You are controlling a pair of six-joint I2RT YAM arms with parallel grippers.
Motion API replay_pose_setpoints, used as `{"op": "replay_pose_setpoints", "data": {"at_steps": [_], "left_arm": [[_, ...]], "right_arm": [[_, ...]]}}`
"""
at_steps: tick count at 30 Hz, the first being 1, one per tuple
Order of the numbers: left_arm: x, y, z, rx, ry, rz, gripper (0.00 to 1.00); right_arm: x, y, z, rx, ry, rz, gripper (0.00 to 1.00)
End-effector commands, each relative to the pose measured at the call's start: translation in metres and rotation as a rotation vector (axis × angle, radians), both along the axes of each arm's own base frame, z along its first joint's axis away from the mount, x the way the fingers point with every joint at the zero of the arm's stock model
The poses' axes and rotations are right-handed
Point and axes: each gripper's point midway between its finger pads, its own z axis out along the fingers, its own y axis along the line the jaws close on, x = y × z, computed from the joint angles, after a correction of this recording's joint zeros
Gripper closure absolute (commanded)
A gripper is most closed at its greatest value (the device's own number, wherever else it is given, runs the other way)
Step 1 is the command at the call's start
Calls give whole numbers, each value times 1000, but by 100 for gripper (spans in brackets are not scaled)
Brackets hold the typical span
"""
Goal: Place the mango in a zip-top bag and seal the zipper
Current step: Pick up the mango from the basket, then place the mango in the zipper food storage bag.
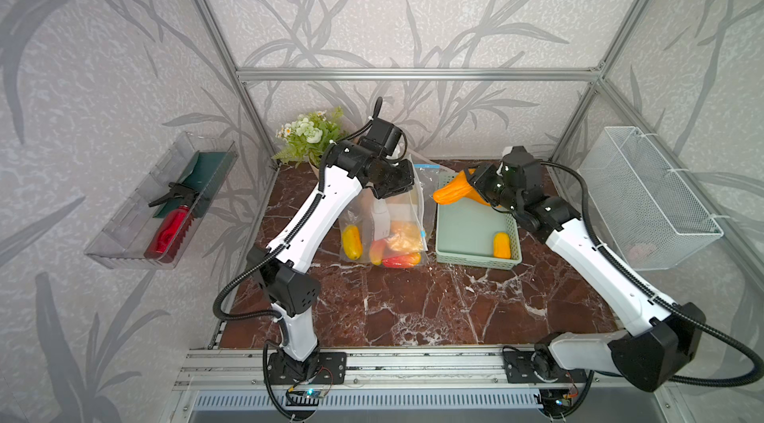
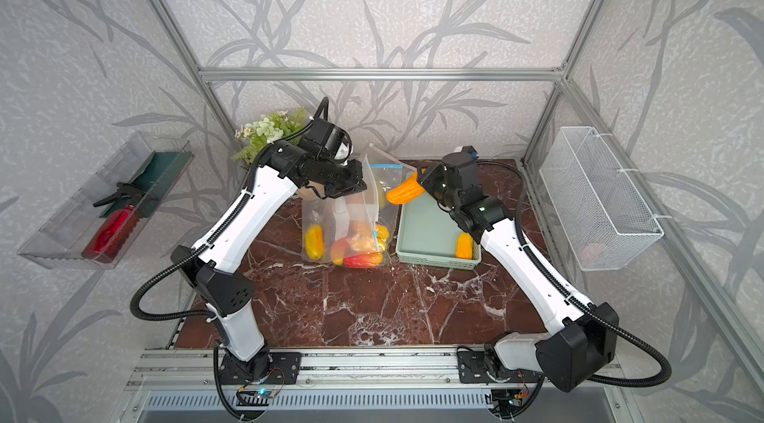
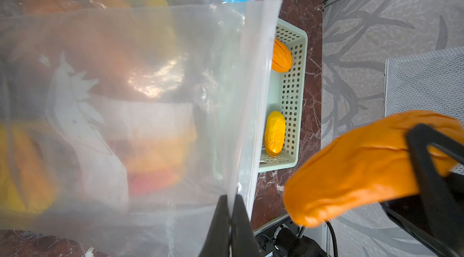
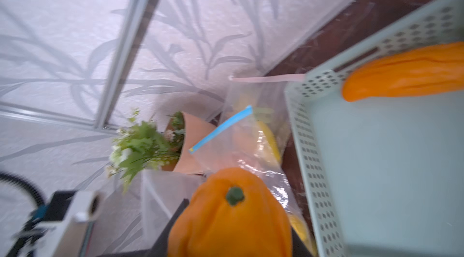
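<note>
Right hand [image 2: 428, 189]: clamped on the mango [image 2: 403, 193] near its stem end, holding it in the air over the far edge of the green tray [image 1: 467, 260]. The mango's free tip sits just beside the bag [image 3: 150, 87], not inside it.

Left hand [image 3: 232, 209]: fingers pressed together on the bag's top edge, holding it upright on the counter [image 1: 413, 309].

A yellow mango [image 1: 502, 245] lies in the tray.

Grey leaf-patterned walls [image 1: 372, 7] — aluminium frame [image 1: 413, 74], red-brown marble tabletop [image 1: 413, 309].
</note>
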Motion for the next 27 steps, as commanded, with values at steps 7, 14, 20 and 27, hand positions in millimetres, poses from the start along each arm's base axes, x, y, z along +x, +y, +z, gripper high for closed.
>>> {"op": "replay_pose_setpoints", "data": {"at_steps": [7,14,20,27], "left_arm": [[2,1,0,40,4,-16,100],[1,0,6,33,-5,-14,100],[4,0,11,23,-13,-7,100],[8,1,17,27,-36,6,100]], "right_arm": [[7,64,27,-81,-227,217,62],[15,81,2,-226,-282,231,62],[7,126,1,-307,-429,398,61],[-8,137,-53,-319,-270,500,42]]}}
